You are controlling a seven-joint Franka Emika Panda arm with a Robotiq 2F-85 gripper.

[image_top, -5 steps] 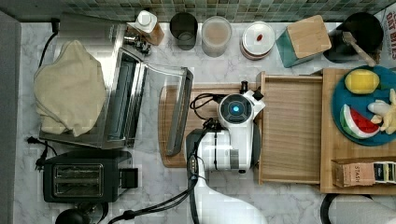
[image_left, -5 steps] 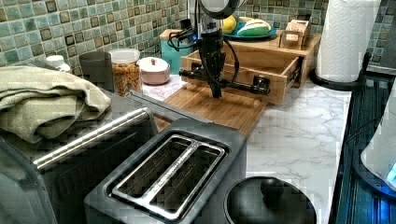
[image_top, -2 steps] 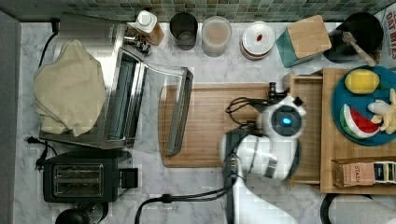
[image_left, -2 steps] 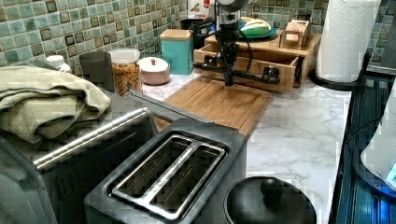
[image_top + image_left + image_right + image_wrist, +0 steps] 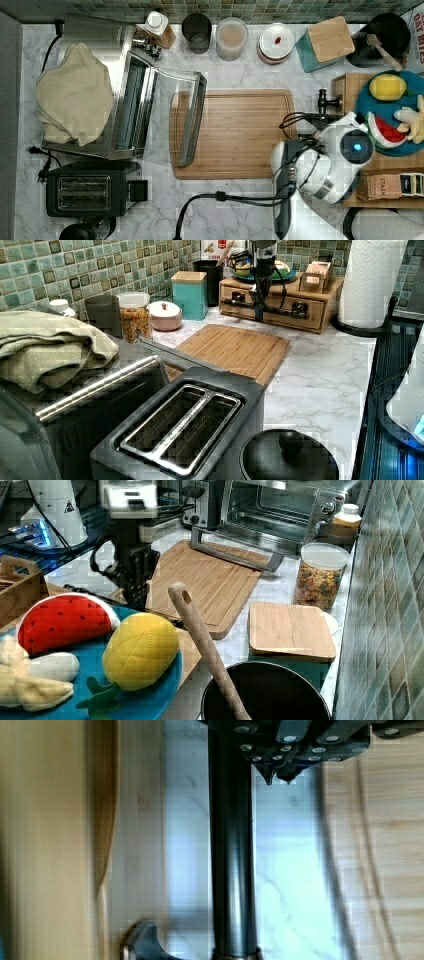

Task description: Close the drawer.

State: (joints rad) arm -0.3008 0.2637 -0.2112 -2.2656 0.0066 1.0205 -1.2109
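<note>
Drawer nearly home, our gripper at its handle

In the left view we see the drawer (image 5: 272,307) pushed back until its front looks flush with the wooden box that holds it, under the blue plate (image 5: 255,276) of toy fruit and past the far end of the cutting board (image 5: 235,347). Our gripper (image 5: 259,315) hangs straight down in front of the drawer, right at the black handle (image 5: 265,308), whose long bar runs level across the front. In the wrist view that bar (image 5: 232,855) passes lengthwise just left of the fingertips (image 5: 270,775), with marble counter (image 5: 285,885) under it. The jaws are closed together. We judge that any remaining push must go square to the bar, away from the cutting board, and little travel looks left.
</note>
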